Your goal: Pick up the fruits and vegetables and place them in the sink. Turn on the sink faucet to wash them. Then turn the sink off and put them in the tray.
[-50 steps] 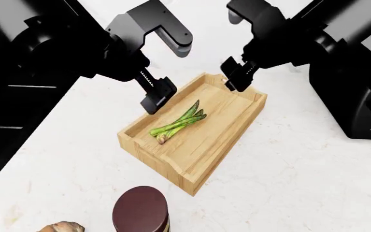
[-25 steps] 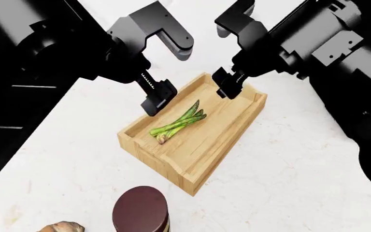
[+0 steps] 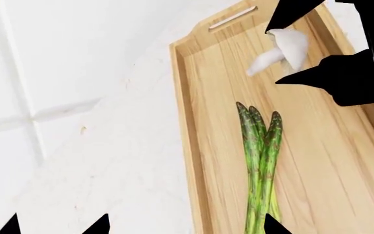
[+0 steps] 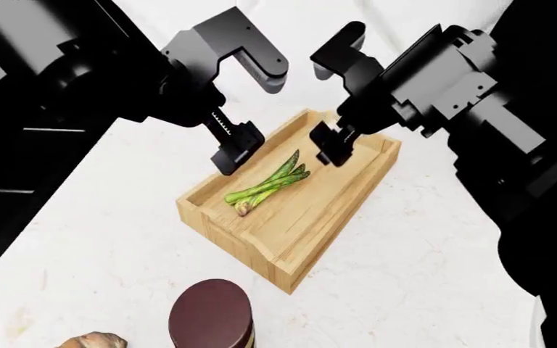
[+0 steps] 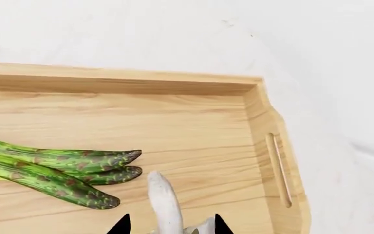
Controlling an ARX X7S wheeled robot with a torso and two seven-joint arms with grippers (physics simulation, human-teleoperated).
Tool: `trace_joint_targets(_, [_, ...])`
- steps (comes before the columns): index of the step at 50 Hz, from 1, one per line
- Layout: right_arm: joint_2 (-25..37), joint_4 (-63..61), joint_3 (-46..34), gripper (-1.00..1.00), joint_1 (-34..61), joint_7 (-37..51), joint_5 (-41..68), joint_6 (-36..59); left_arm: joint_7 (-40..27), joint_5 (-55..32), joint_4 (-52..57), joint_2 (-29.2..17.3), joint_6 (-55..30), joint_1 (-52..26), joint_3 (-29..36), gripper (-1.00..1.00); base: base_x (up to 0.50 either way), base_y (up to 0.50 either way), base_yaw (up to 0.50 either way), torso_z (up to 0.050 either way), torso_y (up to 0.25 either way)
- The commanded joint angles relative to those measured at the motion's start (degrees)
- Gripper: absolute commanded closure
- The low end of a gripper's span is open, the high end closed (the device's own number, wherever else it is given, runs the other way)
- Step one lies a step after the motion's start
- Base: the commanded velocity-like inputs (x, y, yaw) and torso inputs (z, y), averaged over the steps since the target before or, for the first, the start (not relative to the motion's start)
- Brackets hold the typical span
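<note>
Right gripper (image 4: pixel 332 145): clamps the garlic piece (image 5: pixel 165 202) above the tray (image 4: pixel 356 199).
Left gripper (image 4: pixel 230 148): empty, jaws apart.
Risk: released high, garlic could bounce onto the asparagus (image 4: pixel 264 185).

— Any writing to read here: labels, brands, numbers?

— None. The brown-lidded jar (image 4: pixel 212 319) at the near edge of the head view shows only its plain lid; whatever its side carries cannot be seen.

— The wooden tray (image 4: pixel 341 199)?

— Bare wood grain in all three views, no stamp or mark.

— And the robot's arms?

— Plain black housings, no lettering legible. The white desk (image 4: pixel 434 254) carries no print either.
</note>
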Motion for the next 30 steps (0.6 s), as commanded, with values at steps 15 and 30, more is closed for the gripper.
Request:
trace_joint_targets(15, [-4.6,9.9,-1.6,1.00,-2.2,-4.6,-3.1,-3.5,-0.2,0.1,-0.4,0.0,0.2,0.2,0.4,-1.00,0.00,0.00,0.00,0.000,0.000])
trace_joint_targets(30, [-4.5,10.0,-1.6,-1.00,-2.1,-4.6,-3.7,-3.4,-0.2,0.2,-0.6,0.2,0.4,0.3,0.6,-1.00,0.00,0.00,0.00,0.000,0.000])
